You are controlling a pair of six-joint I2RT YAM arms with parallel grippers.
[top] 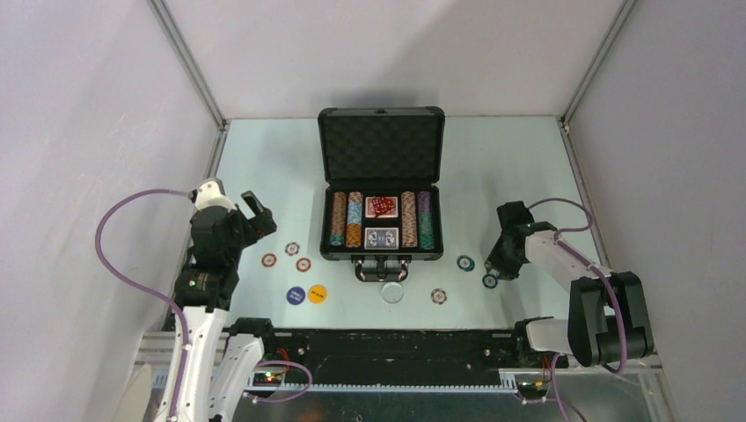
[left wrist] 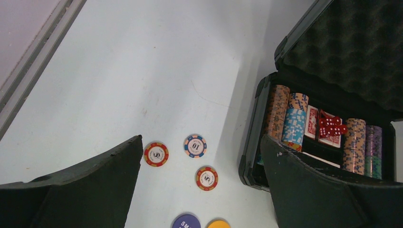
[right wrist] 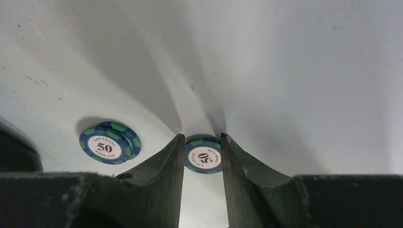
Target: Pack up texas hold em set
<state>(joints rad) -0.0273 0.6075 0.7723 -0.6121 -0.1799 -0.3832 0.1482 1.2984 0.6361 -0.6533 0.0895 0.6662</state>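
Evidently the packing was well advanced but not finished. The black case [top: 381, 145] was seen standing open at the middle of the table [top: 510, 176], with its foam-lined lid raised. Its tray was largely filled: rows of striped chips [top: 338, 220] were stacked at either side, two card decks [top: 382, 237] were laid between them, and the red dice [top: 381, 206] were set on the farther deck.

Several pieces were left outside the case. Three loose chips [top: 292, 248] were scattered off its front left corner, and a blue button [top: 296, 294] and a yellow button [top: 317, 294] were placed side by side nearer the arms. A pale round button [top: 392, 292] was seen just in front of the handle, and one more chip [top: 438, 296] was seen to its right.

The right gripper [right wrist: 201, 137] was lowered to the table to the right of the case. Its fingers were opening on either side of a blue-green chip [right wrist: 203, 159] marked 50, which was judged to be neither pinched nor lifted. Two more blue-green chips [right wrist: 110, 142], overlapping, were left near it. The left gripper [left wrist: 201, 140] was held above the three loose chips with its fingers spread wide and nothing held between them.

All the outlying pieces were judged to need stowing before the lid could be shut
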